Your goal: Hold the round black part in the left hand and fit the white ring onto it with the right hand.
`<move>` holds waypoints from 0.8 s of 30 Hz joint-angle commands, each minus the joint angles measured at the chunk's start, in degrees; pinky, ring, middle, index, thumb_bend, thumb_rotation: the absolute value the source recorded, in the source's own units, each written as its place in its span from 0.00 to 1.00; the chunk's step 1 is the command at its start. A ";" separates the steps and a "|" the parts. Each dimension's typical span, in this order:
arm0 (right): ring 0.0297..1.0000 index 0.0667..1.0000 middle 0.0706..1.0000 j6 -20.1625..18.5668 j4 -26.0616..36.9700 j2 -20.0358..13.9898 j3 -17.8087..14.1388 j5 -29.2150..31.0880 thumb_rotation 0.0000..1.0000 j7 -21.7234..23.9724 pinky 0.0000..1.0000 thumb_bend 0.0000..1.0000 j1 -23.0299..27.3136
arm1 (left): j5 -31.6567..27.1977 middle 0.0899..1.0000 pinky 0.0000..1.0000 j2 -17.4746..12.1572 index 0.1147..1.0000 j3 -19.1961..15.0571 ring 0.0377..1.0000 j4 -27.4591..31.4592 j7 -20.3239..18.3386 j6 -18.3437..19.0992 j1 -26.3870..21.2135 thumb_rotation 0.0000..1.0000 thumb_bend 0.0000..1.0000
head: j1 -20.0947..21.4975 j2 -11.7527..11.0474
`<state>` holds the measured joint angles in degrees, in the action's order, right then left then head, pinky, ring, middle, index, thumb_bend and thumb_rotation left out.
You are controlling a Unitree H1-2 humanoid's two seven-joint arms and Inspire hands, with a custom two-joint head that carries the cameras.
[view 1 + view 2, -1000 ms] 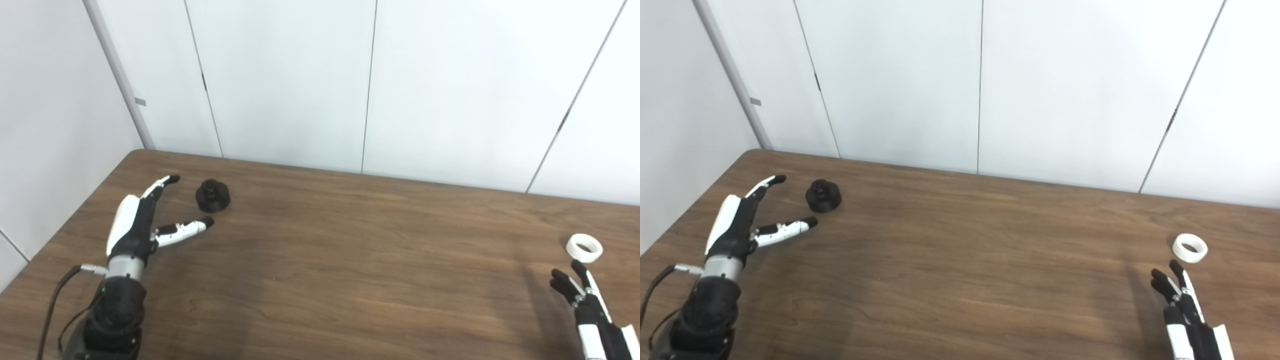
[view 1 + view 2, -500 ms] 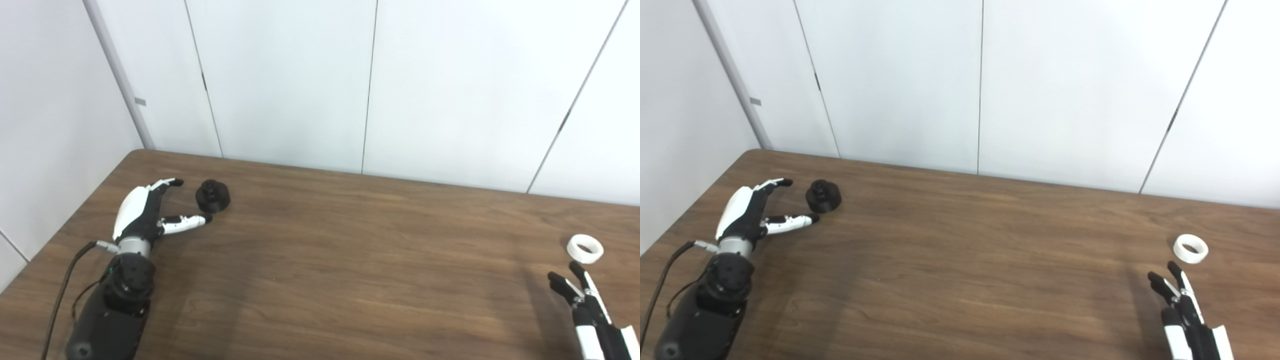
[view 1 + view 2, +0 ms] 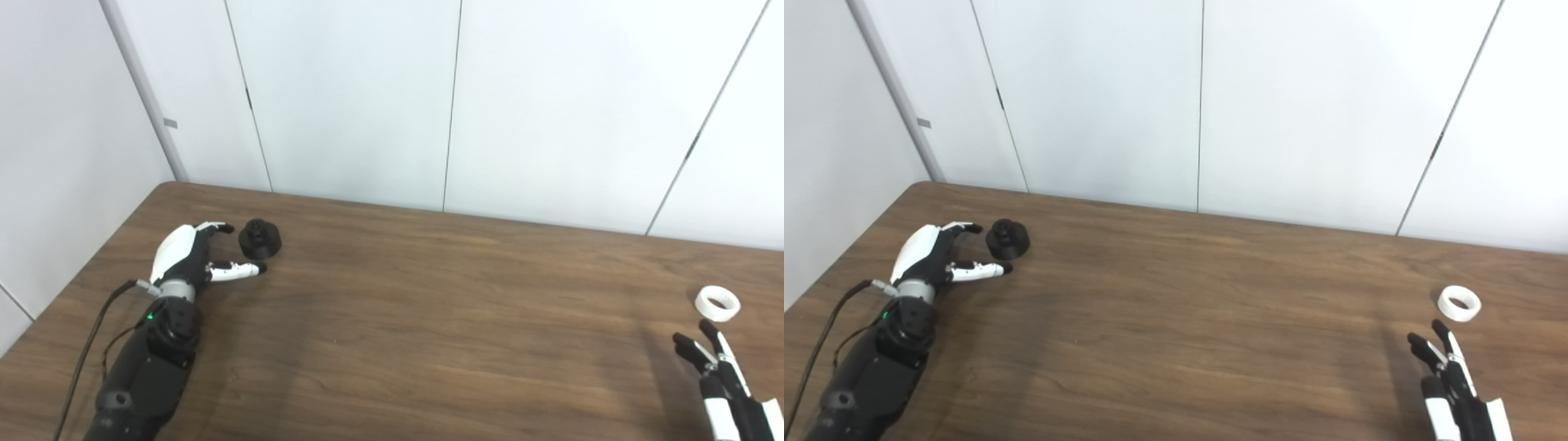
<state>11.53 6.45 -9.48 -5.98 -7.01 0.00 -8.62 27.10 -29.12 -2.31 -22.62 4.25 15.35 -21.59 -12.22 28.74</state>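
Observation:
The round black part (image 3: 260,239) stands on the wooden table (image 3: 429,306) near its far left corner. My left hand (image 3: 190,257) is open just to the left of it, low over the table, fingers and thumb spread on either side of the part's near-left side, with no contact visible. The white ring (image 3: 716,303) lies flat at the far right. My right hand (image 3: 723,380) is open at the bottom right, its fingertips a short way in front of the ring, apart from it.
White wall panels (image 3: 453,104) stand right behind the table's far edge. The table's left edge (image 3: 92,269) runs close to my left arm. A black cable (image 3: 92,331) trails from the left wrist.
My left hand has moved forward and lowered toward the black part, its fingers curling closer around it. My right hand has barely moved.

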 commanded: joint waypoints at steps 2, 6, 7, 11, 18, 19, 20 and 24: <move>0.86 0.95 0.85 0.02 -4.03 1.44 0.78 -0.06 1.00 -0.56 1.00 0.54 -4.74 | 0.69 0.93 1.00 -2.18 0.78 0.32 0.99 -1.03 1.47 -0.28 -4.35 0.33 0.97 | 0.05 0.00; 0.86 0.95 0.85 0.31 -4.19 1.45 0.83 -0.36 1.00 -0.81 0.99 0.53 -4.68 | 0.87 0.92 1.00 -2.32 0.78 1.32 0.99 -2.40 1.04 0.00 -5.71 0.33 0.97 | 0.10 -0.01; 0.86 0.95 0.84 0.39 -4.30 1.43 0.83 -0.45 1.00 -0.86 0.99 0.53 -4.66 | 0.85 0.92 1.00 -2.31 0.77 1.51 0.99 -2.71 1.04 0.06 -6.00 0.33 0.97 | 0.10 -0.01; 0.86 0.94 0.85 0.01 -4.34 1.39 0.86 -0.93 1.00 -1.03 0.99 0.54 -4.70 | 0.18 0.92 1.00 -2.07 0.77 1.69 0.99 -4.14 1.48 -0.23 -7.02 0.32 0.98 | 0.26 -0.08; 0.85 0.94 0.84 0.00 -4.08 1.55 0.83 -1.24 1.00 -1.27 0.98 0.53 -4.78 | 0.53 0.92 1.00 -2.31 0.77 2.90 0.99 -5.38 0.60 0.98 -8.32 0.33 0.96 | 0.34 0.02; 0.85 0.94 0.84 -0.02 -4.06 1.55 0.84 -1.23 1.00 -1.28 0.98 0.53 -4.78 | 0.59 0.92 1.00 -2.40 0.77 3.13 0.99 -5.55 0.57 1.07 -8.44 0.33 0.95 | 0.34 0.02; 0.85 0.94 0.84 -0.12 -3.98 1.54 0.87 -1.10 1.00 -1.19 0.99 0.52 -4.83 | 0.59 0.92 1.00 -2.47 0.77 3.31 0.99 -5.66 0.61 1.06 -8.53 0.33 0.95 | 0.41 0.05; 0.86 0.94 0.84 -0.36 -3.67 1.60 0.92 -1.46 1.00 -1.38 0.99 0.53 -4.98 | 0.66 0.92 1.00 -2.68 0.76 4.04 0.99 -6.39 0.69 1.18 -8.92 0.32 0.94 | 0.47 0.10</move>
<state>11.49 6.69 -9.41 -5.78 -8.13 -0.62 -8.71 26.94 -29.35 1.81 -29.48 4.04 17.03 -27.43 -11.78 28.74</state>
